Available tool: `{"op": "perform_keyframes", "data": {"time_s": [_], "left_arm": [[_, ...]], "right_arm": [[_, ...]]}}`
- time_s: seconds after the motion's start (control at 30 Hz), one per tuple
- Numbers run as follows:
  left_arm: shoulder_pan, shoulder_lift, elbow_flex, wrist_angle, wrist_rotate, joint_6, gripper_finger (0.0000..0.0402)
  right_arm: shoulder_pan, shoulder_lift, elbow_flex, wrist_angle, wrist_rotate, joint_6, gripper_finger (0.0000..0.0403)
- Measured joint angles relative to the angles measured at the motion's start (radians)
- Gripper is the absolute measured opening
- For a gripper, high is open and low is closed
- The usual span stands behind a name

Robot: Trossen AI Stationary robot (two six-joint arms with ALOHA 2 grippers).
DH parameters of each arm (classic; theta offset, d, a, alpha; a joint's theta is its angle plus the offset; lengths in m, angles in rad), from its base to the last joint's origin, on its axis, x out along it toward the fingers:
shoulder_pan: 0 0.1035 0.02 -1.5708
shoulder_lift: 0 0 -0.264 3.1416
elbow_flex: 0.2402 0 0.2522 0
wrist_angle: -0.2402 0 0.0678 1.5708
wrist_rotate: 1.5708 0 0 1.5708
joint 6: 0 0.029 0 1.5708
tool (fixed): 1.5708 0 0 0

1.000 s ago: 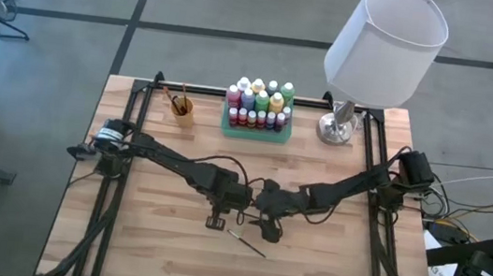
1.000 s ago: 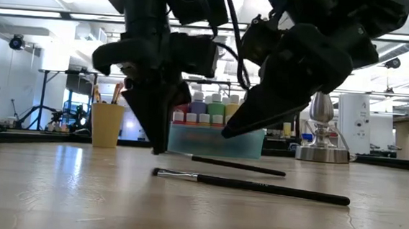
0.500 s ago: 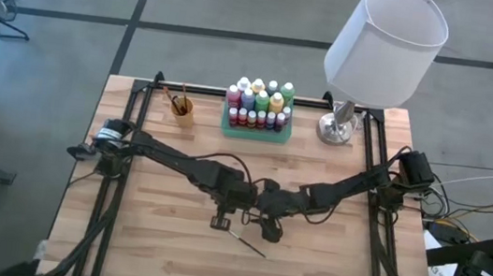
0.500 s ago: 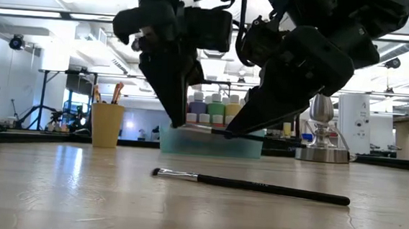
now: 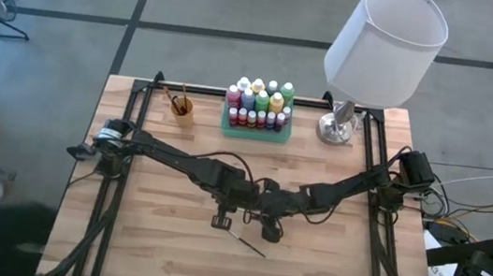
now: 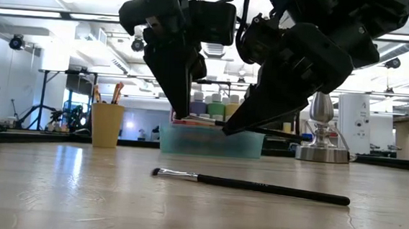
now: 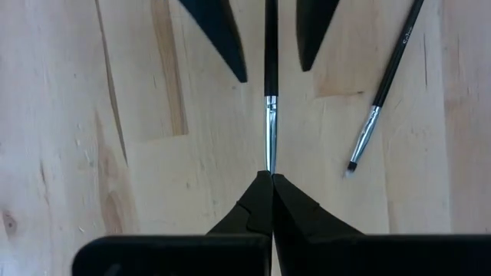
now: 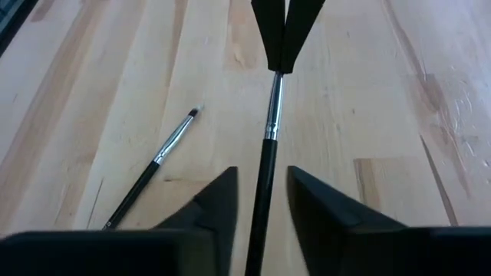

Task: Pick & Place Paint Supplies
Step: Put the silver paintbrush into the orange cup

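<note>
Left claw [image 7: 270,178]: pressed together on the bristle tip of a brush [image 7: 271,69], held level above the table [image 5: 157,250] at mid-table. 
Right claw [image 8: 261,188]: spread, fingers either side of the same brush's handle, not touching. 
Second brush [image 6: 250,185]: flat on the table, nearer the front edge. 
Bottles [image 5: 258,102]: in the tray [image 5: 255,132] at the back. 
Cup [image 5: 182,111]: beside the tray.

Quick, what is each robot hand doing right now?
Left hand: closed on the raised paintbrush tip.
Right hand: open around the same brush's handle, not yet gripping.
</note>
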Motion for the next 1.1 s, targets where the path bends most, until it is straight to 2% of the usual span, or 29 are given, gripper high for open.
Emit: {"op": "perform_keyframes", "data": {"time_s": [0.23, 0.57, 0.67, 0.9, 1.1], "left_arm": [[0.000, 0.000, 0.000, 0.001, 0.009, -0.002, 0.0000], [0.000, 0.000, 0.000, 0.003, 0.002, -0.021, 0.0003], [0.000, 0.001, 0.011, -0.026, -0.009, -0.034, 0.0025], [0.000, -0.016, 0.029, -0.290, -0.113, -0.120, 0.0090], [-0.012, -0.047, -0.049, -0.318, -0.127, -0.166, 0.0101]], "right_arm": [[0.000, 0.000, 0.000, -0.014, 0.004, -0.006, 0.0024], [-0.001, 0.000, 0.002, -0.027, 0.004, -0.005, 0.0014], [-0.001, -0.005, 0.004, -0.052, 0.009, -0.005, 0.0014], [0.001, -0.082, -0.002, -0.253, 0.097, 0.015, 0.0013], [0.009, -0.161, -0.040, -0.298, 0.123, 0.015, 0.0012]]}}
